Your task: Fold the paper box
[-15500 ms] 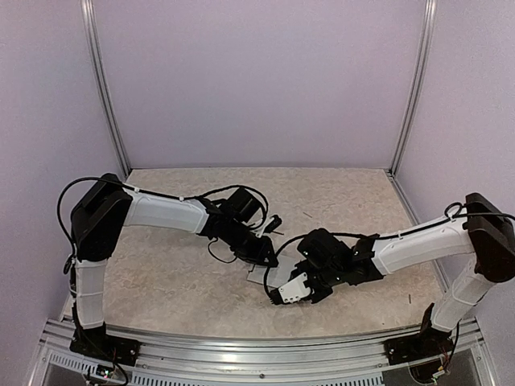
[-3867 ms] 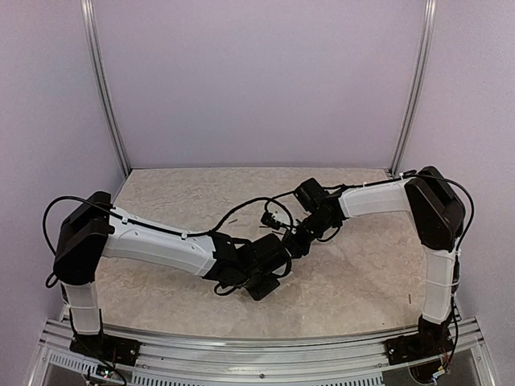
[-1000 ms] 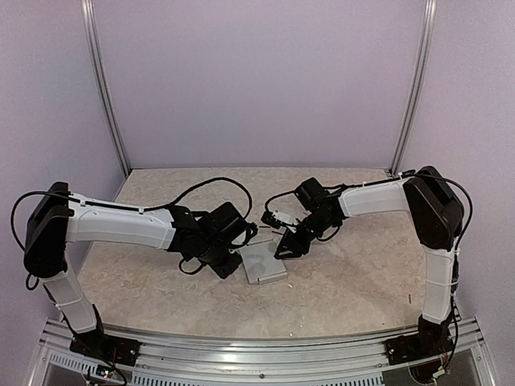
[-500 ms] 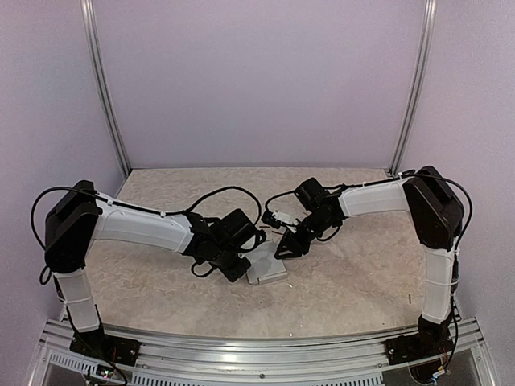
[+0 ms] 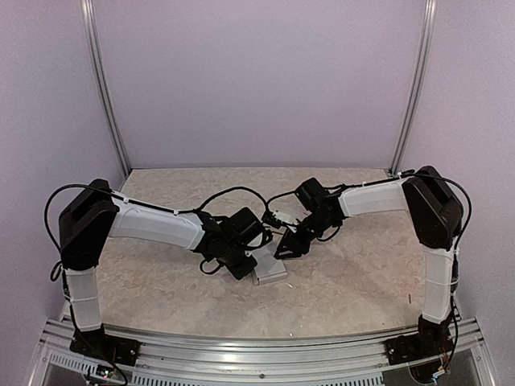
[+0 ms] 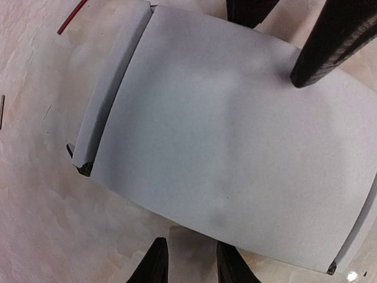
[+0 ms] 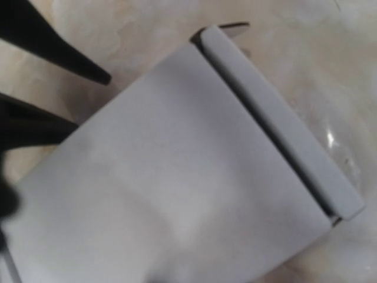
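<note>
— Where is the paper box lying?

— It is lying flat on the tabletop, midway between the two arms. The broad panel is facing up, and one long flap is lying folded along an edge.

— How are the end effectors being held?

— The left end effector is being held just off the near edge of the box. Its jaws are narrowly parted and nothing is being held between them. The right end effector is being held at the opposite edge with its jaws apart. One fingertip appears to be resting on the panel, while the other is lying beyond the edge. As far as can be seen, nothing is being gripped.

— Which step is being worked?

— A flattening or creasing step, by the look of it — the card is being steadied from both sides and is already folded into a closed box.

— What is being called for next?

— Probably the near edge is to be caught by the left end effector while the panel is being pinned from the far side, so that a flap can be pressed down. Light pressure is being called for — thin card is likely to slide or buckle.
</note>
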Robot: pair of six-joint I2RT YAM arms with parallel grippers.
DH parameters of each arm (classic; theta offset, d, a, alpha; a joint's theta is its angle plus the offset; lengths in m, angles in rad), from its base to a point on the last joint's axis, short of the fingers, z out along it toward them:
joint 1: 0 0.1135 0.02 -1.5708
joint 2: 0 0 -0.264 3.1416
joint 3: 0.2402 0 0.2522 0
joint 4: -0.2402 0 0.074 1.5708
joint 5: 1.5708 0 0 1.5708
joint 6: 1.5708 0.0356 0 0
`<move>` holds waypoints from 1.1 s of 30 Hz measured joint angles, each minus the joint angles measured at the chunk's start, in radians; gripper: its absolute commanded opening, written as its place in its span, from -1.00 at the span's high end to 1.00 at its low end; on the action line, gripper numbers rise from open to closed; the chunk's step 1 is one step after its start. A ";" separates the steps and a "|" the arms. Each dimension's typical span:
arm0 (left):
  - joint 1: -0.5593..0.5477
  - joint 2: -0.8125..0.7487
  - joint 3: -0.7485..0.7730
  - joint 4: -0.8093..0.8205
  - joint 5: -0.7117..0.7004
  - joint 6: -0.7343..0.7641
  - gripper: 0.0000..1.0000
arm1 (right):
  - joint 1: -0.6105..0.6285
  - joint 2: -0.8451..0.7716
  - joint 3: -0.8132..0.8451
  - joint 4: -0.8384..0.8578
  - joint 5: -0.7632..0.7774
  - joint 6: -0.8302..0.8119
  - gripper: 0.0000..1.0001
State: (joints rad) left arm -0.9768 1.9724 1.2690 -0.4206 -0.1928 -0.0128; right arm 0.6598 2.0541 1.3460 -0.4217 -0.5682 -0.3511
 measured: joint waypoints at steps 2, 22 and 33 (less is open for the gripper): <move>0.001 0.005 0.002 0.002 0.006 0.000 0.42 | -0.001 0.001 0.000 0.000 -0.004 0.000 0.31; 0.019 0.003 -0.001 0.010 0.068 0.003 0.41 | -0.019 0.017 0.018 -0.023 -0.040 -0.008 0.31; 0.132 -0.267 -0.060 -0.118 0.089 0.042 0.43 | -0.062 0.010 0.019 -0.066 -0.060 -0.008 0.28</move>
State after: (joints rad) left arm -0.8444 1.7050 1.2087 -0.5385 -0.1036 0.0288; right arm 0.5976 2.0644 1.3655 -0.4877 -0.6281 -0.3592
